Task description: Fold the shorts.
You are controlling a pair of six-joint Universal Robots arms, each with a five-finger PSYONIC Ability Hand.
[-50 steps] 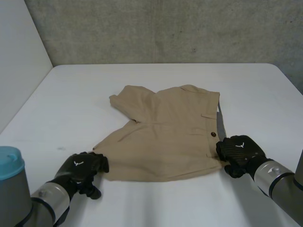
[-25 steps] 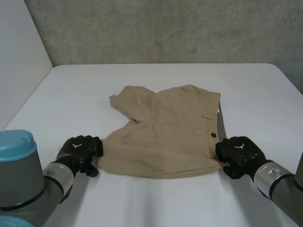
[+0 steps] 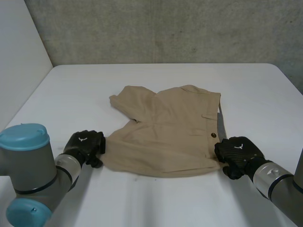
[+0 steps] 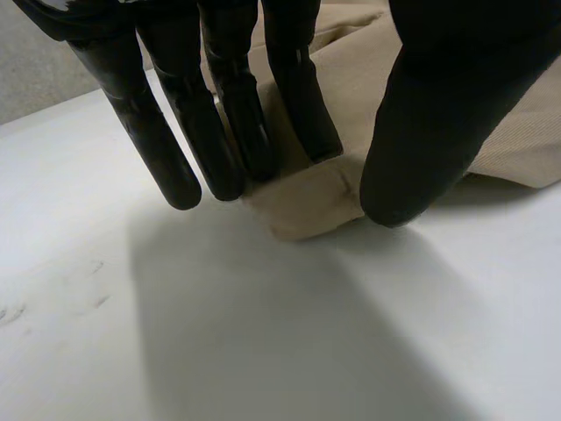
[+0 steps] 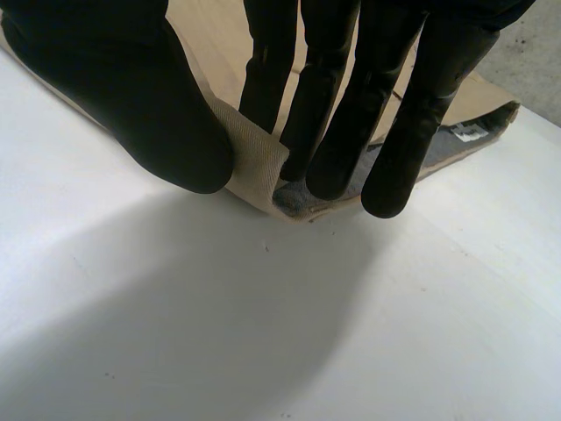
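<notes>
The tan shorts [image 3: 165, 137] lie flat in the middle of the white table [image 3: 156, 203], waistband to the right, legs to the left. My left hand [image 3: 85, 144] is at the near leg's hem corner [image 4: 307, 206]. Its fingers [image 4: 228, 114] rest nearly straight on top of that corner, and the thumb [image 4: 438, 114] touches the cloth beside it, with a gap between them. My right hand [image 3: 236, 153] is at the near waistband corner [image 5: 254, 162]. There the thumb [image 5: 131, 96] and fingers [image 5: 342, 114] pinch the folded-up edge, showing the grey lining.
A concrete wall [image 3: 165, 28] runs behind the table, and a white panel [image 3: 19, 61] stands at its left side. Bare tabletop lies in front of the shorts and around them.
My left hand has moved a little towards the back of the table, shifting the near leg's hem corner with it, and its fingers have come closer together. The right hand has stayed put.
</notes>
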